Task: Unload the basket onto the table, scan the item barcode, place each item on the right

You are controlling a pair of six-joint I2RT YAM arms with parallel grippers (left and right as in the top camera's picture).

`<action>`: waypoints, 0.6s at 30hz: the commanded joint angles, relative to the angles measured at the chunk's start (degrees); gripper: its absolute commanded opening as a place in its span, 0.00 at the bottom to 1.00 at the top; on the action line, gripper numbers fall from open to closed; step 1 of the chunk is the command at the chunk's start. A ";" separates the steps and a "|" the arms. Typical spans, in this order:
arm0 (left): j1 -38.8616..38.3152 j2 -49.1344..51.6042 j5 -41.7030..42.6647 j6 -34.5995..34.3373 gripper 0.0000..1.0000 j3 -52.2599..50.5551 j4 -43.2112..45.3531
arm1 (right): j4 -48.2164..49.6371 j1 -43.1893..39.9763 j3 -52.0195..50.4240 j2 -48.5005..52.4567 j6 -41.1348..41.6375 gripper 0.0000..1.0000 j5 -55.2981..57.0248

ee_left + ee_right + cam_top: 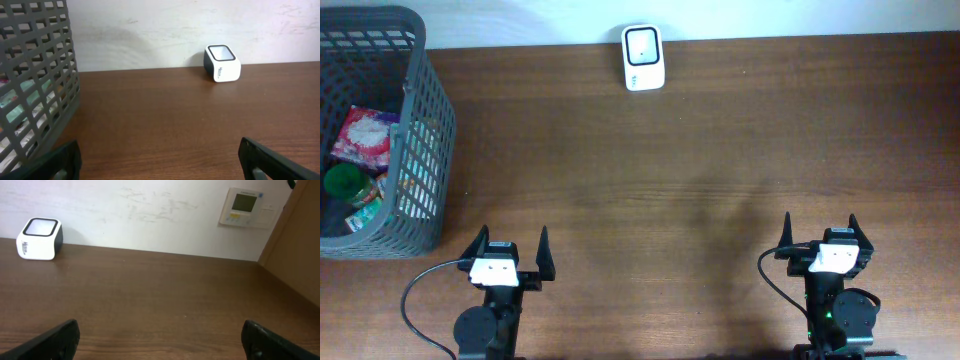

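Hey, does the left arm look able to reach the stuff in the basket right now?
Likely yes. The basket is open-topped, just forward and left of the open left gripper, with only bare table between. It would have to reach over the wall to the packets.

Open tabletop (700, 150) ahead; basket (425, 160) (tall, meshed) blocks the left; scanner (643, 57) stands at back.

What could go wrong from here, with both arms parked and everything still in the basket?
1. The goods, such as the pink packet and green-capped jar, lie crowded low inside the tall mesh basket; the open left pincer may catch its wall and drag it.
2. The scanner sits at the far edge of the table, so a long reach could knock it.
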 commanded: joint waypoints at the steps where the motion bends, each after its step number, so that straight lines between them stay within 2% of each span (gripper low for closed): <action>1: 0.20 -0.22 1.03 -0.59 0.99 -0.39 0.11 | -0.15 -0.22 -0.46 0.15 -0.20 0.99 1.09; 5: 0.20 -0.22 4.66 -0.61 0.99 -0.39 5.49 | -0.15 -0.22 -0.46 0.15 -0.20 0.99 1.09; 7: 0.20 -0.22 8.87 -0.83 0.99 -0.39 11.76 | -0.15 -0.22 -0.46 0.15 -0.20 0.99 1.09; 10: 0.20 -0.22 20.04 -0.81 0.99 -0.37 25.35 | -0.15 -0.22 -0.46 0.15 -0.20 0.99 1.09; 12: 0.26 -0.22 20.65 -0.79 0.99 0.81 31.15 | -0.15 -0.22 -0.46 0.15 -0.20 0.99 1.09; 13: 0.26 -0.11 19.45 -0.81 0.99 2.78 29.79 | -0.15 -0.22 -0.46 0.15 -0.20 0.99 1.09; 15: 0.26 3.87 15.45 -0.76 0.99 13.60 15.47 | -0.15 -0.22 -0.46 0.15 -0.20 0.99 1.09; 16: 0.26 7.45 14.73 1.33 0.99 19.45 8.81 | -0.15 -0.22 -0.46 0.15 -0.20 0.99 1.09; 17: 0.26 12.66 16.33 5.92 0.99 26.56 1.57 | -0.15 -0.22 -0.46 0.15 -0.20 0.99 1.09; 18: 0.24 17.22 22.49 8.24 0.99 32.41 -1.92 | -0.15 -0.22 -0.46 0.15 -0.20 0.99 1.09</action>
